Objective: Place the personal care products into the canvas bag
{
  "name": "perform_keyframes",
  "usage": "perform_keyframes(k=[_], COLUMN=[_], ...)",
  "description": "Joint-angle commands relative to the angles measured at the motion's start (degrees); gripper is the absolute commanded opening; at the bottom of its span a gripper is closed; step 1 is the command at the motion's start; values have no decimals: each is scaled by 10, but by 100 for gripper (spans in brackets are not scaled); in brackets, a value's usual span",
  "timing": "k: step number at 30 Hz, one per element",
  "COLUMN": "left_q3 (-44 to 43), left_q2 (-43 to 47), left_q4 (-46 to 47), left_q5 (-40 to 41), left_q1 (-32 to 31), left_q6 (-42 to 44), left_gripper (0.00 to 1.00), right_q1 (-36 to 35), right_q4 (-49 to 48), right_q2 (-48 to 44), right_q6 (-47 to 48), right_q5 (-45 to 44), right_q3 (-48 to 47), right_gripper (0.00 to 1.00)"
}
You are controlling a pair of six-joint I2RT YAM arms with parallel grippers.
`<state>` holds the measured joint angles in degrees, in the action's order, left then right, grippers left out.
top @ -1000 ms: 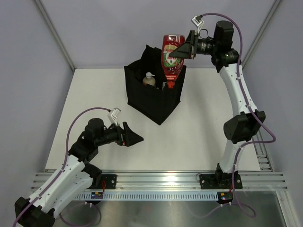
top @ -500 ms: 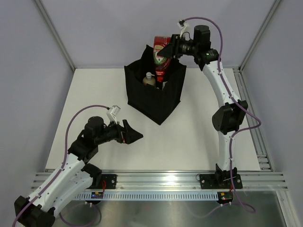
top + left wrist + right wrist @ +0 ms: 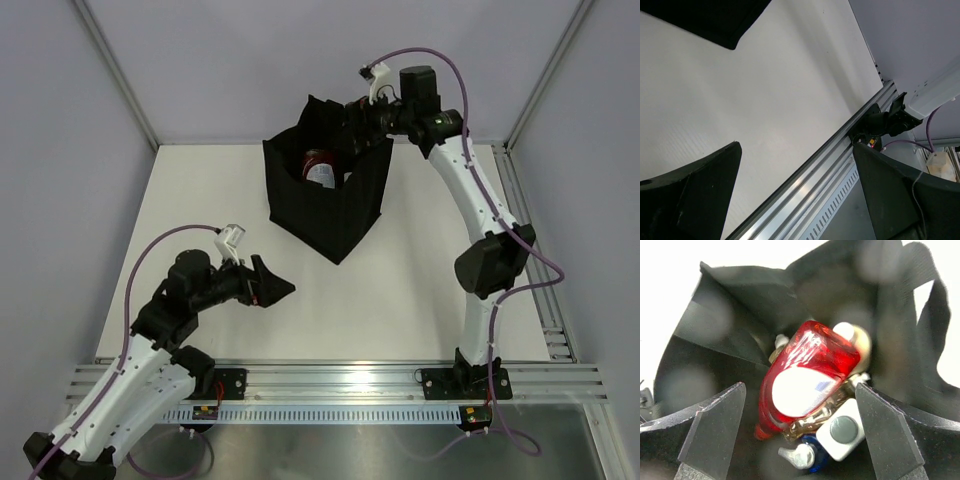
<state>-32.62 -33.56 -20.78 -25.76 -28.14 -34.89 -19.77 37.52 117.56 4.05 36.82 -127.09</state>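
Now, red bottle (image 3: 807, 372) in bag (image 3: 330, 215)
Right wrist alone shows bottles (image 3: 840, 432) beneath it; both arms' jaws gape, empty.

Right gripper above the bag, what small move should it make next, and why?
Probably lift the right gripper straight up, clear of the canvas bag. Its jaws stand open, and the red bottle lies free inside the bag on top of the other bottles, so nothing is left to hold there.
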Motion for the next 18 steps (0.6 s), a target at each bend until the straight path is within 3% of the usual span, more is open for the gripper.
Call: perform_keyframes(k=[1,6,11,14,18], left_q3=[-52,-83,-86,-85,-80], left_q2=[17,17,17,22,31], left_q4=[-42,-70,-67,-64,-62], left_q5=[28,40,68,90,122], left_q1=[-2,-2,-2,-2,-2], left_q6=[27,65,99,109,120], left_gripper=[99,99,99,99,99], right_q1=[2,43,149,178,179], right_q4=[-8,-14,-24,26,-23], right_q2=[-103,-234,-411,-491,-623], right_q6=[52,47,18,52,33], right_q5=[-46,-60,-54,-107,-215], right_q3=[-16,82,303,400,597], right_gripper=[100,100,100,99,100])
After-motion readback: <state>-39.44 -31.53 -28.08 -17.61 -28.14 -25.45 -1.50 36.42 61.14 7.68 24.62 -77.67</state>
